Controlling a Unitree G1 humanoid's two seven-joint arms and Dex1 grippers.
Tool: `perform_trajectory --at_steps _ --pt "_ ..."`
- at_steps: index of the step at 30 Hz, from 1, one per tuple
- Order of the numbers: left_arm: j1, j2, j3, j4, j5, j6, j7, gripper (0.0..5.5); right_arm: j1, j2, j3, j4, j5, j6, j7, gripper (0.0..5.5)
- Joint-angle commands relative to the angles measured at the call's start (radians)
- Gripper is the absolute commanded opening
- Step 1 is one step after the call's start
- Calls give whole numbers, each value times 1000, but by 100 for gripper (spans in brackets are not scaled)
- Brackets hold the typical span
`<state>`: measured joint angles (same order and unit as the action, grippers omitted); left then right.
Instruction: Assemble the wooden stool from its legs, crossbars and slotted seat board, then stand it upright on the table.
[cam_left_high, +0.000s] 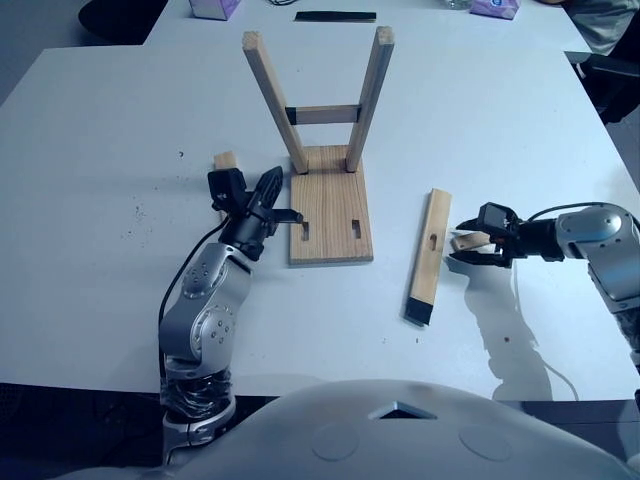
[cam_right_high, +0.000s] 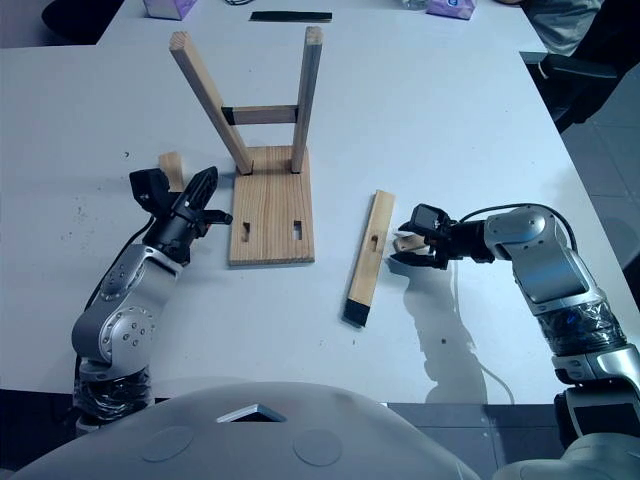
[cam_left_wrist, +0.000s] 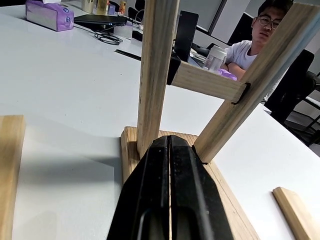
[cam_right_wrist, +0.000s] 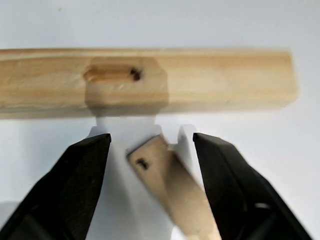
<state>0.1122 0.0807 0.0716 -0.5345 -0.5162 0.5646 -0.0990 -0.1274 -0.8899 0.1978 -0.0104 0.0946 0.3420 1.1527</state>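
Observation:
The slotted seat board (cam_left_high: 330, 222) lies flat mid-table. Two legs (cam_left_high: 275, 95) (cam_left_high: 368, 95) stand upright in its far slots, joined by a crossbar (cam_left_high: 322, 114). My left gripper (cam_left_high: 273, 186) is shut and empty, its tip just left of the board by the near leg (cam_left_wrist: 155, 75). Another leg (cam_left_high: 225, 162) lies behind that gripper, partly hidden. A loose leg (cam_left_high: 428, 255) with a black end lies to the right of the board. My right gripper (cam_left_high: 462, 247) is open beside this leg, with a short crossbar (cam_right_wrist: 167, 180) lying tilted between its fingers (cam_right_wrist: 85, 170).
A black strip (cam_left_high: 335, 16) and two purple boxes (cam_left_high: 215, 8) (cam_left_high: 495, 8) sit along the table's far edge. A dark chair (cam_left_high: 612, 80) stands off the right side. Bare white table (cam_left_high: 100, 150) stretches to the left and in front of the board.

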Motion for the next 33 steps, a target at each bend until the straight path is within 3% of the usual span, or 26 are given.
perform_trajectory --at_steps 1,13,23,27,33 --pt "13 -10 -12 6 13 -15 4 0 8 -19 10 -15 -13 -12 14 304" --pt "51 -36 -16 -3 27 -56 25 0 74 -156 -74 22 -7 -54 87 304" --pt "57 -39 -1 -3 34 -67 28 0 47 -132 -203 -13 49 53 -16 304" --pt "42 -38 3 8 34 -70 30 0 49 -18 -226 -103 48 192 -196 304" --pt "67 -35 12 -14 22 -55 38 0 156 374 -412 -328 52 424 -710 304"
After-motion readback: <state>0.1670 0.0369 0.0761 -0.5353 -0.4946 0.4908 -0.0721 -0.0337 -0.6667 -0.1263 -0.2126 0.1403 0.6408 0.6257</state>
